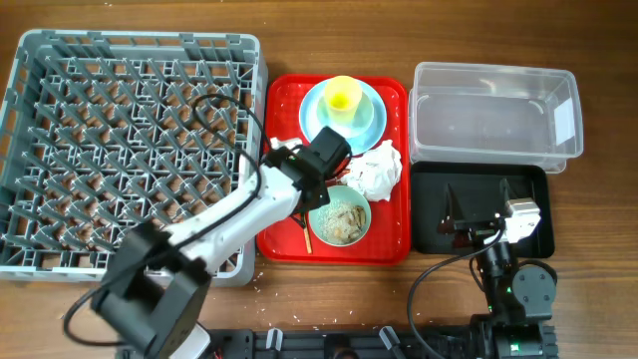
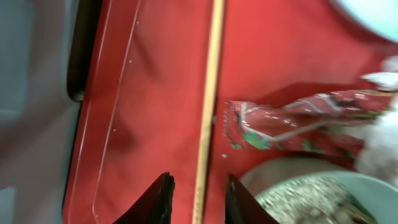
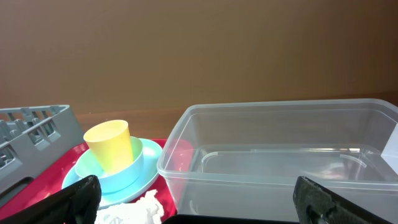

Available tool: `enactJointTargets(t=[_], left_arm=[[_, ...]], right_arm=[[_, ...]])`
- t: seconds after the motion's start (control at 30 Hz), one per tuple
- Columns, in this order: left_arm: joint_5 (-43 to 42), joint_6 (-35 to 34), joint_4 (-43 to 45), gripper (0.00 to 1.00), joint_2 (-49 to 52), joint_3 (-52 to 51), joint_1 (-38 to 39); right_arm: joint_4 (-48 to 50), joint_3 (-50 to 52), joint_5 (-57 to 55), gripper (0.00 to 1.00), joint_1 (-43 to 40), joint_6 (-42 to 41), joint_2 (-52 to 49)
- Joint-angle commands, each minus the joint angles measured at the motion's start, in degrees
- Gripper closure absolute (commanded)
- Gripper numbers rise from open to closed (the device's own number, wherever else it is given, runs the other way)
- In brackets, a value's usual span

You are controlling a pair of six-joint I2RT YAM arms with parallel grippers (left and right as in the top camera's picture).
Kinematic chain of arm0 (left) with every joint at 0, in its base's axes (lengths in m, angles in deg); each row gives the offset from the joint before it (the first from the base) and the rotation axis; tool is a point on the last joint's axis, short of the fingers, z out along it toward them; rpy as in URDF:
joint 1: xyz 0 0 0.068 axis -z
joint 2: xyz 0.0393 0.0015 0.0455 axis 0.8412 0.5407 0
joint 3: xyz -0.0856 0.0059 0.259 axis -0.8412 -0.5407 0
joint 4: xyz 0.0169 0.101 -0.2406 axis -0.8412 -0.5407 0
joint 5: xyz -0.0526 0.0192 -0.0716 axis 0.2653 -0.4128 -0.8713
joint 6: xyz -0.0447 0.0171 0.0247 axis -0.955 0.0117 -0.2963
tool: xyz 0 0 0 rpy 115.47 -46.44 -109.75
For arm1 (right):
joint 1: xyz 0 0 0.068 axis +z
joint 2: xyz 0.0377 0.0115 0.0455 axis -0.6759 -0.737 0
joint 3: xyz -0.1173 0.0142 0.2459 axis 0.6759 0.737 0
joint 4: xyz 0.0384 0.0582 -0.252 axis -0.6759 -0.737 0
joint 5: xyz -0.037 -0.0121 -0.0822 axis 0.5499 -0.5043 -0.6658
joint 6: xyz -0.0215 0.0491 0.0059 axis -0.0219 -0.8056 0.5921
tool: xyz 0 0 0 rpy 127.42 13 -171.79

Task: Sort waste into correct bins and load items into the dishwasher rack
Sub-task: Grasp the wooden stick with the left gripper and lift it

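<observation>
**Two open end effectors, one poised over the chopsticks**

The left end effector (image 2: 199, 180) reaches over the red serving tray (image 1: 284, 100), its jaws parted. In the left wrist view the wooden chopsticks (image 2: 210, 93) run as one pale strip along the tray floor and pass between the two dark fingers (image 2: 163, 200), which do not appear to touch them. Just beside the sticks lies the small red wrapper (image 2: 292, 124), crumpled, with the rim of the pale blue-green bowl (image 2: 283, 171) next to it. The bowl holds whitish-beige food scraps (image 2: 305, 196).

From overhead, the bowl (image 1: 339, 214) sits at the near end of the red tray, and the chopsticks (image 1: 307, 237) lie at its left. The crumpled white napkin (image 1: 374, 170) rests just beyond the bowl. At the far end of the tray the yellow cup (image 1: 342, 95) leans in a bowl on the pale blue plate (image 1: 314, 120).

The grey dishwasher rack (image 1: 135, 150) fills the left of the tabletop (image 1: 598, 299), touching or nearly touching the red tray's left edge, and no dish shows among its pegs. Right of the red tray, the clear plastic tub (image 1: 493, 110) sits beyond the shallow black tray (image 1: 429, 214); neither shows anything inside.

The right end effector (image 1: 478, 204) hangs over the black tray. In the right wrist view its fingers (image 3: 78, 199) stand wide apart, gripping nothing, and face the clear tub.
</observation>
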State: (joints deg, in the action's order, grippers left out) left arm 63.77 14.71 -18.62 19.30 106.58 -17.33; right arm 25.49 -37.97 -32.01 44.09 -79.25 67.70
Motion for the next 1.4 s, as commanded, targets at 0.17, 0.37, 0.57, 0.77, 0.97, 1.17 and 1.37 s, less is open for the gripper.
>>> enactJointTargets(t=[0.17,0.37,0.57,0.77,0.97,1.17,1.37], left_arm=[[-1.88,-1.6,2.49,0.76,5.09,-0.39,0.2],[-1.88,-1.64,3.5,0.75,5.16,-0.39,0.46],[-1.86,-1.84,4.09,0.75,7.08,-0.44,0.46],[-1.22,-1.81,4.63,0.8,7.74,-0.63,0.46],[-0.31,-1.75,12.31,0.96,7.76,-6.82,0.44],[5.68,11.74,10.4,0.96,-0.72,-3.1,0.28],[16.9,26.25,2.97,0.96,-20.98,-1.86,-3.26]], right_arm=[[0.26,0.07,-0.61,0.0,-0.15,-0.52,0.04],[0.26,0.07,-0.61,0.0,-0.15,-0.52,0.04],[0.26,0.07,-0.61,0.0,-0.15,-0.52,0.04],[0.26,0.07,-0.61,0.0,-0.15,-0.55,0.04],[0.26,0.07,-0.61,0.0,-0.15,-0.52,0.04],[0.26,0.07,-0.61,0.0,-0.15,-0.52,0.04],[0.26,0.07,-0.61,0.0,-0.15,-0.52,0.04]])
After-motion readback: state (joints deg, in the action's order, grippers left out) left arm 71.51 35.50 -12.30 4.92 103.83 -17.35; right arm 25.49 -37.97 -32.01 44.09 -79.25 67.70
